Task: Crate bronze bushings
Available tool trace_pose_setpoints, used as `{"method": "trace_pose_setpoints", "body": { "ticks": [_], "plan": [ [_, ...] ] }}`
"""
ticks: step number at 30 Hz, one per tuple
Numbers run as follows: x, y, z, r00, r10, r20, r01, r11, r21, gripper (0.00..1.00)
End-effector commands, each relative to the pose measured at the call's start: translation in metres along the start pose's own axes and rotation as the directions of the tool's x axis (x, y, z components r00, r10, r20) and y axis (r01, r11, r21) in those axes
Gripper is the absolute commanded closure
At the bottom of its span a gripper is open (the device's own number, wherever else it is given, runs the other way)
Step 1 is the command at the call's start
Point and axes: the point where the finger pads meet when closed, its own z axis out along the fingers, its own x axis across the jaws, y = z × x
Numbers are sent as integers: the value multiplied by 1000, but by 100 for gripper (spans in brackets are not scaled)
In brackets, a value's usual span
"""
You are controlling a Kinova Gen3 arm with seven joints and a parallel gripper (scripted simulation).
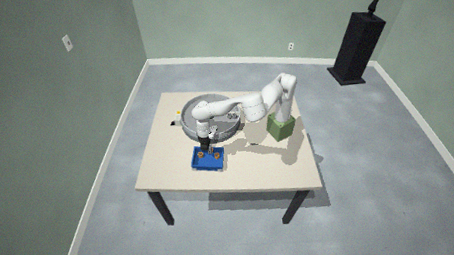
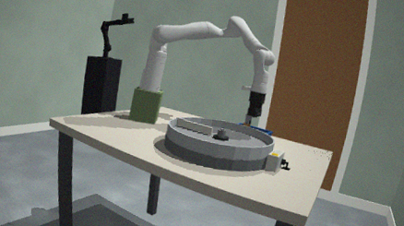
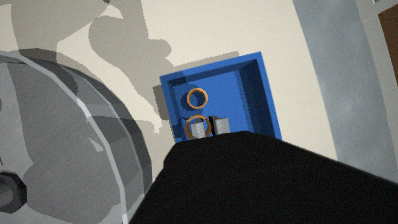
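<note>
My gripper [image 1: 210, 150] [image 2: 247, 121] [image 3: 206, 124] points down, low over the blue crate [image 1: 208, 167] [image 3: 270, 100]. It is shut on the wall of a bronze bushing [image 3: 187, 124], with one finger inside the ring and one outside. One bronze bushing [image 1: 216, 155] [image 3: 197, 107] stands in the crate beside it. Another bronze bushing [image 1: 200, 155] is in the crate's left part in the top view; the gripper body hides it in the wrist view. Steel bushings [image 1: 232, 115] sit on the grey turning table [image 1: 187, 130] [image 2: 217, 156], partly under the arm. Whether the held bushing touches the crate floor is unclear.
The turning table's raised wall stands close beside the crate. A pale bar [image 2: 194, 126] and a dark hub [image 2: 221, 135] are inside it. A small white box [image 2: 274, 161] with a yellow top is at its outer side. The green arm base [image 1: 281, 127] [image 2: 145, 106] stands on the table.
</note>
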Motion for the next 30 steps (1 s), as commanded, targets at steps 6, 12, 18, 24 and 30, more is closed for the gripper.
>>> {"method": "trace_pose_setpoints", "body": {
  "ticks": [6, 12, 18, 24, 30],
  "plan": [
    [0, 1, 4, 1000, 0, -1, 0, 1000, -1, 100],
    [0, 1, 8, 1000, 0, -1, 0, 1000, -1, 100],
    [0, 1, 8, 1000, 0, -1, 0, 1000, -1, 100],
    [0, 1, 15, 1000, 0, -1, 0, 1000, -1, 100],
    [0, 1, 16, 1000, 0, -1, 0, 1000, -1, 100]
  ]
}}
